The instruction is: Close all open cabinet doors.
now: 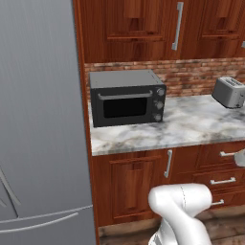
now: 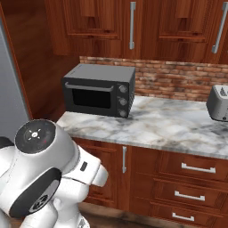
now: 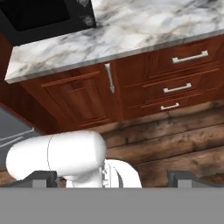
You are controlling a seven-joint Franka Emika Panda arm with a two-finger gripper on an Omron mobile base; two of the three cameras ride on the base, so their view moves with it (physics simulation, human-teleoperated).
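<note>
Left base view: the cabinet doors (image 1: 139, 28) above the toaster oven (image 1: 127, 97) look shut; an open one may lie outside the frame.

Right base view: raising the arm risks clipping the countertop (image 2: 178, 127).

Hand view: the gripper (image 3: 113, 177) stands open, empty, above counter height.

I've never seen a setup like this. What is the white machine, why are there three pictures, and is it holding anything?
It is a rendered kitchen, not a real one. The white shape is a robot arm on a driving base. Two pictures come from cameras on that base, behind the arm to its left and right. The third comes from a camera on its hand, looking down at the lower cabinets and wooden floor.

On the marble counter stand a black toaster oven and a silver toaster. Above hang wooden cabinet doors with long bar handles; a grey fridge stands at the left.

The gripper is open and holds nothing.
</note>
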